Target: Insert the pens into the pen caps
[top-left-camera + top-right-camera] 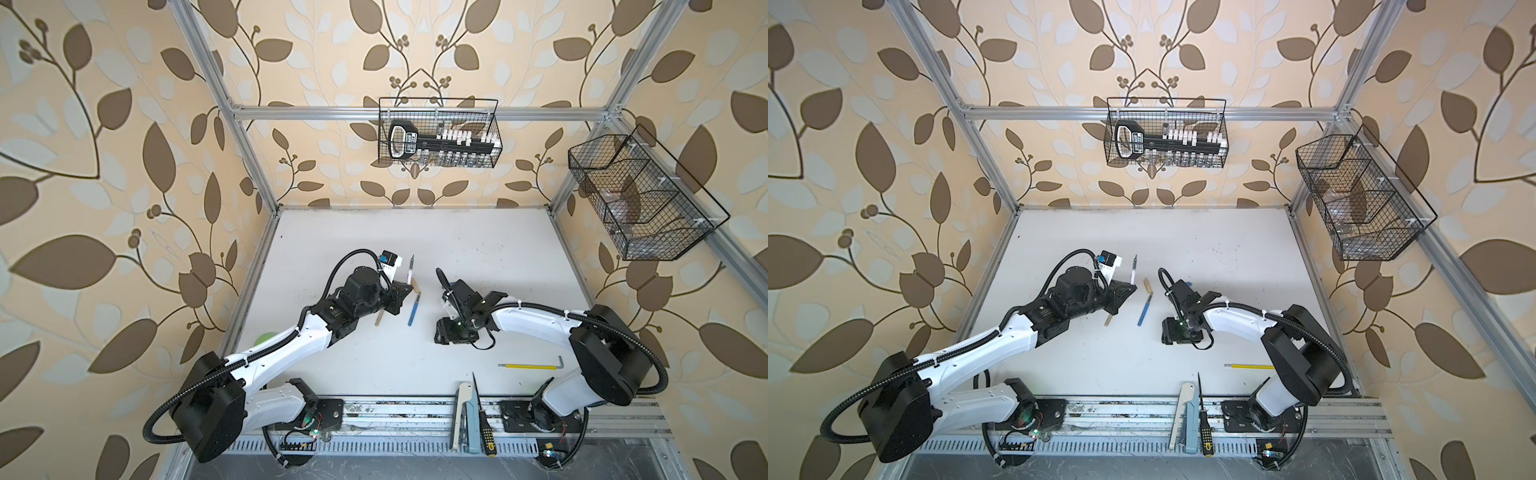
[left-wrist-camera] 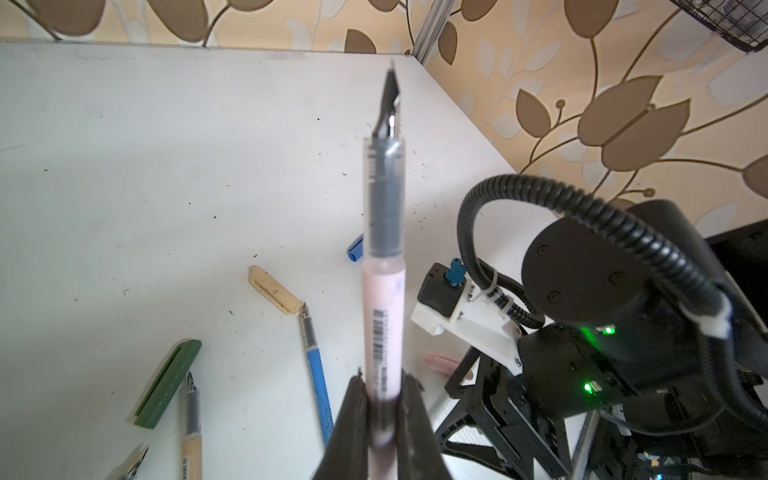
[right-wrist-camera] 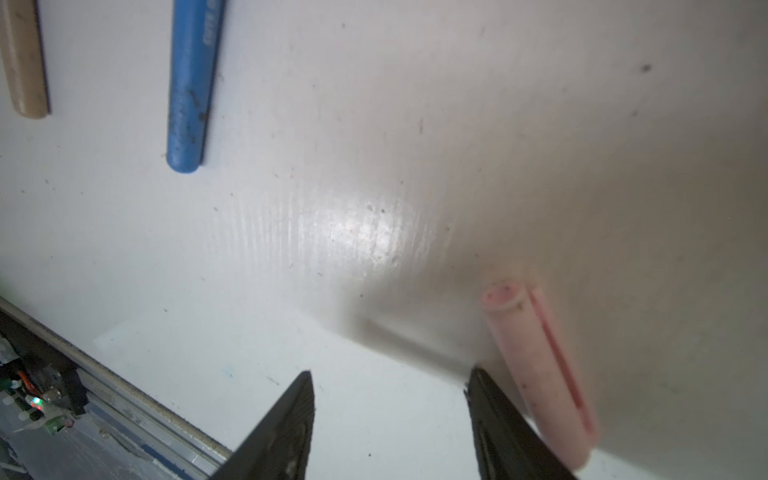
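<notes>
At the middle of the white table, left claw clenched on the pale pink pen, dark tip pointing far, right claw released, jaws apart and empty, pale pink cap lying just outside them, blue pen and tan cap between the arms

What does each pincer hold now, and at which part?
The left pincer grips the pale pink pen by the rear part of its barrel. The right pincer is open and holds nothing; the pink cap lies beside it.
</notes>
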You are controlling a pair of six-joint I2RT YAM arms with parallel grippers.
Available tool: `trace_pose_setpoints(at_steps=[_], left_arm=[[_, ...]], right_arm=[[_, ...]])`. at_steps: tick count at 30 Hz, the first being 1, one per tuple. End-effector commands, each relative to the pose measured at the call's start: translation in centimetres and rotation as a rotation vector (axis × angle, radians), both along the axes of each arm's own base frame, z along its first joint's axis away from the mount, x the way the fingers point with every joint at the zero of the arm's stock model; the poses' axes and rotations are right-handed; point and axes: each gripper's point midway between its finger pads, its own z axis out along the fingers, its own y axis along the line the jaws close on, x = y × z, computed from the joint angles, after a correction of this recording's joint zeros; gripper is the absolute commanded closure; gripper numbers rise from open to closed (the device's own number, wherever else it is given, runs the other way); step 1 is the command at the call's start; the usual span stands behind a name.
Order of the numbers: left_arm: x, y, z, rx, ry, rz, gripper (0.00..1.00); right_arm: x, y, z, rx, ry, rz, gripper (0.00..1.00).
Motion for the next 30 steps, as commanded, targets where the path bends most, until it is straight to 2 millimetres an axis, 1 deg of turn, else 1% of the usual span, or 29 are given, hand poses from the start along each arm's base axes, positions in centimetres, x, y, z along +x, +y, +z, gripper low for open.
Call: trace_pose_setpoints(at_steps=[1, 6, 9, 14, 18, 24, 30], left_arm=[[0.0, 0.0, 0.9, -0.011, -0.040, -0.014, 1.00], [0.1, -0.2, 0.6, -0.005, -0.030, -0.023, 1.00], [0.1, -0.4, 0.4, -0.006, -0.023, -0.030, 1.00], [-0.2, -1.0, 0.6, -0.034, -0.011, -0.057, 1.00], [-0.2, -1.1, 0.5, -0.038, -0.009, -0.061, 1.00], [-0.2, -1.1, 0.5, -0.036, -0.009, -0.061, 1.00], [-0.1, -1.2, 0.1, -0.030, 0.000, -0.064, 1.00]], right_arm=[[-1.5, -3.5, -2.2, -0.138, 0.059, -0.033, 0.37], [-1.1, -4.5, -1.9, -0.147, 0.049, -0.056, 0.36], [-1.2, -5.3, -1.8, -0.177, 0.060, -0.058, 0.36], [-1.1, -6.7, -1.3, -0.180, 0.045, -0.103, 0.35], [-1.0, -7.2, -1.3, -0.171, 0.036, -0.119, 0.35], [1.0, -7.2, -1.4, -0.133, -0.015, -0.143, 0.35], [3.6, -5.8, -0.6, -0.088, -0.066, -0.130, 0.35]])
